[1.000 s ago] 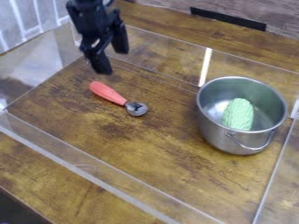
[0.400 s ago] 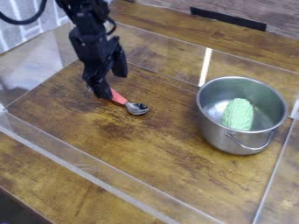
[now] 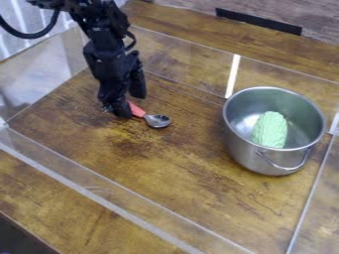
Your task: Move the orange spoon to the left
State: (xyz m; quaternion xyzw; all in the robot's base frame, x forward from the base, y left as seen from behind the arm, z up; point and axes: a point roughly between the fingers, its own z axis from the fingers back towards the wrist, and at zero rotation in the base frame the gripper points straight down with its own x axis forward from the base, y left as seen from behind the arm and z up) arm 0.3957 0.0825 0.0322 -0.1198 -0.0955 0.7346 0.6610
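Observation:
The orange spoon point(image 3: 141, 113) lies on the wooden table left of centre, its silver bowl point(image 3: 158, 121) pointing right toward the pot. My black gripper point(image 3: 121, 101) points down onto the spoon's handle and hides most of it. Only the handle's red end near the bowl shows. The fingers point(image 3: 107, 98) stand on either side of the handle, down at the table. The view does not show whether they press on the handle. The spoon rests flat on the wood.
A steel pot point(image 3: 240, 142) stands at the right with a green ribbed object point(image 3: 272, 130) inside. Clear plastic walls point(image 3: 79, 177) fence the wooden work area along the front, the left and the back. A vertical clear divider point(image 3: 236, 71) stands behind the pot.
The gripper came down from above and behind the spoon onto its handle. The spoon turned a little on the table, its bowl still pointing right.

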